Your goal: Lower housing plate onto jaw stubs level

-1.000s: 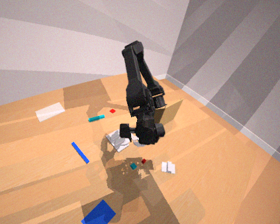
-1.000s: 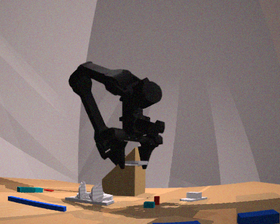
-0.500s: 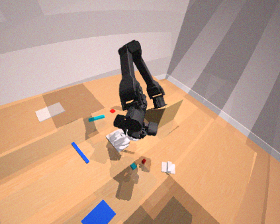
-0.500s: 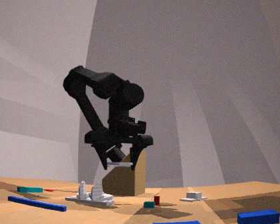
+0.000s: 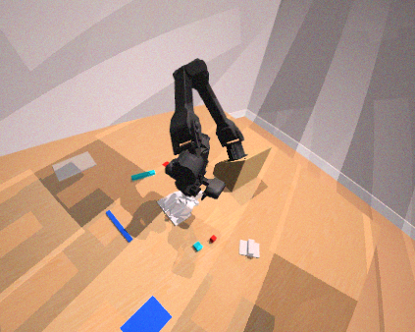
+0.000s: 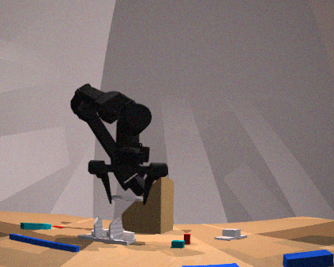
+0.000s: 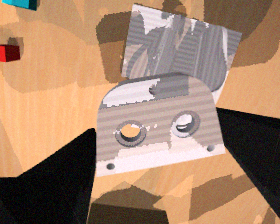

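Note:
The pale housing plate [image 6: 125, 197] [image 7: 158, 110] has two large round holes and a rounded far edge. My gripper [image 6: 128, 201] [image 7: 153, 124] is shut on its two sides and holds it roughly level in the air. The base [image 5: 178, 208] [image 6: 128, 240] [image 7: 233, 39] lies on the table, with two upright jaws [image 6: 97, 228] [image 6: 115, 230] on it. In the exterior view the plate is well above the jaws and slightly to their right. In the wrist view the plate covers the base's near edge. The arm hides the plate in the top view, and the pins cannot be made out.
A tan block [image 5: 251, 169] [image 6: 167, 209] stands behind. A cyan cube [image 5: 197, 247] [image 6: 178, 244] and a red block [image 5: 213, 239] [image 6: 187, 238] [image 7: 5, 53] lie near the base. A small white part [image 5: 249, 249] [image 6: 231, 233] lies farther right. A blue bar [image 5: 119, 226] [image 6: 44, 242] lies left.

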